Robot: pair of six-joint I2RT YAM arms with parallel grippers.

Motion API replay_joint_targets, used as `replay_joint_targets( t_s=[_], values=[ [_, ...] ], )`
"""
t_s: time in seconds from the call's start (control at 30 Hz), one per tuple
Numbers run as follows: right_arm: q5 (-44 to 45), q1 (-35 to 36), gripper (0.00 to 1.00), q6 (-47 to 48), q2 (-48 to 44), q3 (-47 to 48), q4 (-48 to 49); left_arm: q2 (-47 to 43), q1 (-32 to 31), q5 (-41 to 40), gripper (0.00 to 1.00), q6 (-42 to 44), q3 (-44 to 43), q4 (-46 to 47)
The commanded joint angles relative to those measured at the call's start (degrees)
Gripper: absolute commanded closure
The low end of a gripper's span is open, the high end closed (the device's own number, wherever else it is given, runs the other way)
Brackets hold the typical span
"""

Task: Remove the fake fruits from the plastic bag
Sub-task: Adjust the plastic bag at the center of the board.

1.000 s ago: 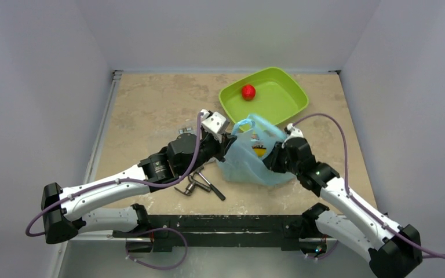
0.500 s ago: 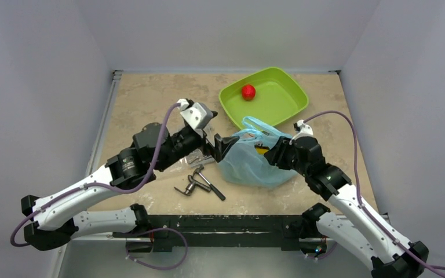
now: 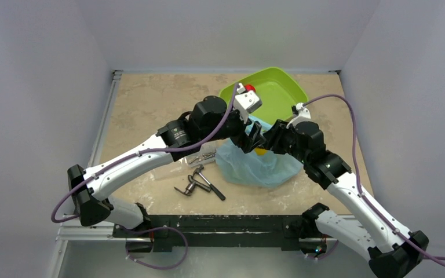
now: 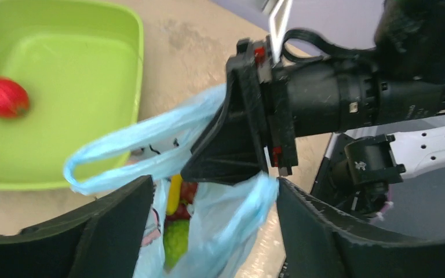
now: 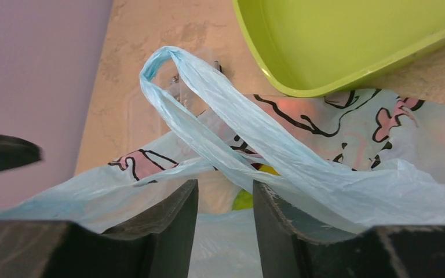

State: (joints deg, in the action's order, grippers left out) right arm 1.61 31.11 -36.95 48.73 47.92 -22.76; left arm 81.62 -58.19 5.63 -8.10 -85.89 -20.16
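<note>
Beige marbled tabletop (image 3: 145, 110) fills the floor of a booth with plain grey walls (image 3: 46, 69). Closest to the arm bases lie a few small dark grey metal tools (image 3: 200, 182), and just beyond them a clear flat packet (image 3: 201, 156) whose contents are too small to make out. To their right sits the thin, crinkly, light-blue translucent plastic bag (image 3: 261, 168), printed with pink shapes outlined in black and slumped on the table with its mouth facing up. Both arms meet over that mouth. The left gripper (image 4: 214, 184) has its black fingers spread wide on either side of the opening, holding nothing. The right gripper (image 5: 225, 186) faces it, its fingers a narrow gap apart at the bag's rim, with only loose film lying across them. One loop handle (image 5: 208, 110) stands free above the rim. Inside the mouth the glossy fake fruits (image 3: 259, 152) show as a yellow banana (image 4: 175, 194), a green piece (image 4: 175, 240) and a glimpse of dark red. Farther back, touching the bag's far side, is a shallow lime-green rectangular plastic tray (image 4: 92, 58) holding a single ridged red fruit (image 4: 3, 97).
</note>
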Motion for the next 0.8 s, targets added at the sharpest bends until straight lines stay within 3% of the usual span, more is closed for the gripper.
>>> replay_joint_targets(
  t_s=[0.0,0.17,0.4,0.57,0.67,0.77],
  values=[
    [-3.0,0.1,0.64,-8.7,-0.4,-4.4,10.8,-4.1,3.6,7.6,0.3,-11.1,8.4,7.7],
    [-2.6,0.1,0.68,-9.0,-2.4,-6.7,10.3,-8.4,3.7,12.5,0.57,-11.8,14.6,4.0],
    [-7.0,2.0,0.66,-7.4,-9.0,-12.4,7.0,-14.0,3.7,16.6,0.81,-12.3,19.3,-0.1],
    [-14.3,3.4,0.52,-7.0,-8.9,-15.8,10.4,-14.5,3.7,19.1,0.84,-13.5,18.9,1.8],
    [-10.8,3.3,0.51,-8.5,-4.9,-15.3,14.5,-13.1,3.7,19.5,0.89,-14.4,17.8,1.9],
    [-6.7,3.4,0.51,-9.7,-2.3,-12.9,12.6,-12.5,3.7,20.5,0.95,-14.8,16.9,1.3]
  ],
)
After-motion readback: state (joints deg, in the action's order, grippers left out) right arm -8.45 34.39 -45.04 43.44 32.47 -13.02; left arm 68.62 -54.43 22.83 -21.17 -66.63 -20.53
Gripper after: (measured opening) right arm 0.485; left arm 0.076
